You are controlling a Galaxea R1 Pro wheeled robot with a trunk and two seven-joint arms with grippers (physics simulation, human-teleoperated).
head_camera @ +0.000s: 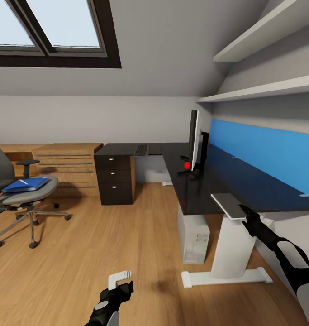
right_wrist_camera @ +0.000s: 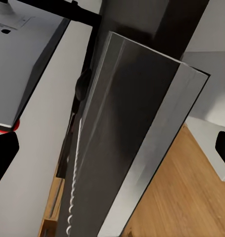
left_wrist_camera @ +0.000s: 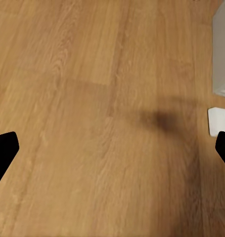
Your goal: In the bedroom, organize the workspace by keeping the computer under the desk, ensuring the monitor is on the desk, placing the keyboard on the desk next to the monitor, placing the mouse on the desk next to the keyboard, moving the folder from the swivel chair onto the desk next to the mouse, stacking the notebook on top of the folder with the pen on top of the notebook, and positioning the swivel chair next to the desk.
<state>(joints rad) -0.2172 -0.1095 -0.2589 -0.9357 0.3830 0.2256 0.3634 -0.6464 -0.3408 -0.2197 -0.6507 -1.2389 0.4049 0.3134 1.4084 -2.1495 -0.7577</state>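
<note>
One notebook (head_camera: 227, 204) lies flat at the near corner of the desk (head_camera: 226, 181), its long axis slanting toward the right gripper (head_camera: 241, 209). In the right wrist view its spiral-bound edge runs lengthwise past the fingers (right_wrist_camera: 4, 157), which are spread wide. We cannot tell whether they touch it.

The left gripper (head_camera: 120, 278) hangs low over the wood floor (left_wrist_camera: 92, 98), its jaws spread too and holding nothing.

We count one monitor (head_camera: 194, 138) on the desk, seen edge-on. One keyboard (head_camera: 141, 150) sits on the far wing with its long axis pointing at the back wall. One computer (head_camera: 193, 237) stands upright under the desk. One folder (head_camera: 26, 184) lies on the swivel chair (head_camera: 18, 199) with one pen (head_camera: 23, 182) on it — well apart from the desk.
</note>
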